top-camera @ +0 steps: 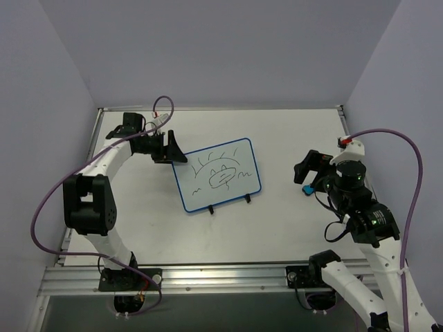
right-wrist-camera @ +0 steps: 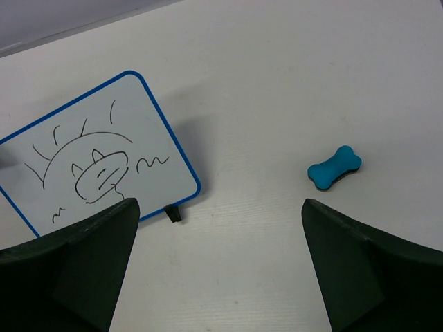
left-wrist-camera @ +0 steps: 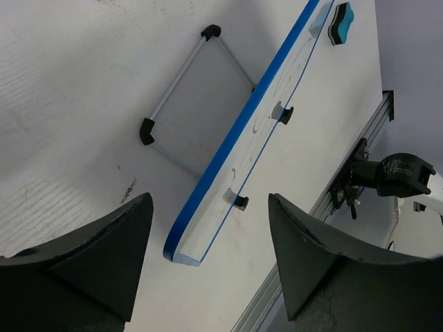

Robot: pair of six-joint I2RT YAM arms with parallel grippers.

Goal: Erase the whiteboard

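Your whiteboard (top-camera: 220,174) stands near the middle of the table (top-camera: 291,131), tilted back on a wire prop (left-wrist-camera: 174,81) and two small black feet (right-wrist-camera: 174,214), with its face turned toward the arms, which is why the black doodle (right-wrist-camera: 93,169) of a sun and a little face reads plainly from the right wrist. None of the drawing has been wiped yet. Your left gripper (left-wrist-camera: 209,202) sits at the board's far left corner with its jaws well apart and nothing in them. From its wrist camera the blue frame edge runs right up the gap between the fingers, so it looks lined up to pinch that edge and steady the board (a propped board would likely slide or tip under a wiping stroke). Your right gripper (right-wrist-camera: 219,207) hangs above the bare table to the right of the board, jaws spread wide and empty. The blue bone-shaped eraser (right-wrist-camera: 334,167) lies flat just ahead of it, well apart from the board, and my guess is you will need to pick it up first.
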